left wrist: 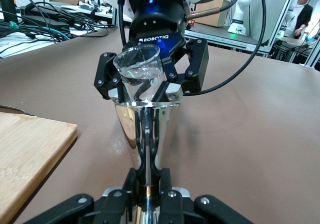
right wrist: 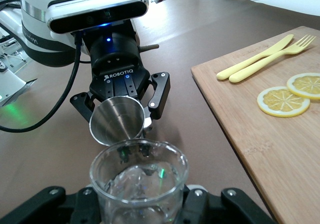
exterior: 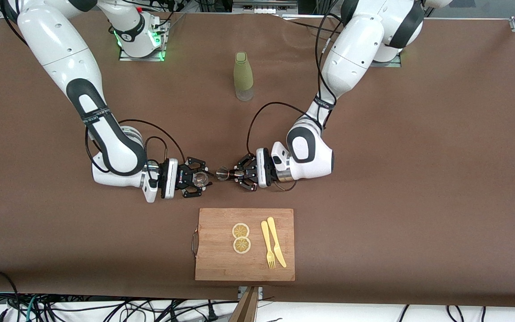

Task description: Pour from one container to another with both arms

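Note:
My right gripper [exterior: 200, 179] [right wrist: 140, 204] is shut on the tiny clear glass [exterior: 200, 179] [right wrist: 139, 184], which it holds roughly upright just above the brown table. My left gripper [exterior: 235, 173] [left wrist: 148, 176] is shut on the narrow waist of the silver metal jigger [exterior: 224, 173] [left wrist: 146, 134]. The jigger is tilted, with its wide mouth turned toward the glass. The two grippers face each other tip to tip, a small gap between the rims. In the left wrist view the glass [left wrist: 139, 67] shows just above the jigger's rim. In the right wrist view the jigger [right wrist: 117, 120] shows right past the glass.
A wooden cutting board [exterior: 213, 264] [right wrist: 280, 149] [left wrist: 30, 159] lies nearer the front camera than the grippers, with two lemon slices [exterior: 241, 238], a yellow fork [exterior: 267, 246] and a knife [exterior: 276, 241]. A tall olive-green bottle [exterior: 243, 76] stands between the arms' bases.

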Available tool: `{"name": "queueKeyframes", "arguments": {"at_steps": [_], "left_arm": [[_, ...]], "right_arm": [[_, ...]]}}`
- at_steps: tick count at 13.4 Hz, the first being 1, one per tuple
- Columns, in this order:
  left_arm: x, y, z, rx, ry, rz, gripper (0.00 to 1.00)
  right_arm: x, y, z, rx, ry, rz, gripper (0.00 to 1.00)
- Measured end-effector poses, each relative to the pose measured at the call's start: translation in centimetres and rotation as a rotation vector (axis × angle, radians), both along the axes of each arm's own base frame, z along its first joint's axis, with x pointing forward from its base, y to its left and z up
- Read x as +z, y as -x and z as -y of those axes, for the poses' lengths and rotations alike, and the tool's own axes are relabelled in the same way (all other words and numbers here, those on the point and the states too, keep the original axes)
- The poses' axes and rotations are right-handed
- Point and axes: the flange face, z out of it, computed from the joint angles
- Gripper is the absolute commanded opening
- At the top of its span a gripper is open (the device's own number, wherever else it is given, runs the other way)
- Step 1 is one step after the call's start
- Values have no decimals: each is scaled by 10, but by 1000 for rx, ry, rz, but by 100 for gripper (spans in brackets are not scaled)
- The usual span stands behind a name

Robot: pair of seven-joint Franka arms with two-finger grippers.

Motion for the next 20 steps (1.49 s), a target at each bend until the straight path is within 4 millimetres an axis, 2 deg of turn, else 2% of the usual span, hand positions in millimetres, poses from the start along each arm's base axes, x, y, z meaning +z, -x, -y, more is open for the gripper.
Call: {"name": "queueKeyframes", "arguments": {"at_steps": [13,16,20], "left_arm": [[1,0,1,-1,3,0,0],[3,-1,1,-1,5,2,0],[3,-1,1,-1,5,3,0]], "right_arm": [[1,6,-17,28,1,-19,31],[6,9,-26,54,21,-37,31],[11,10,-28,71,29,-40,30]]}}
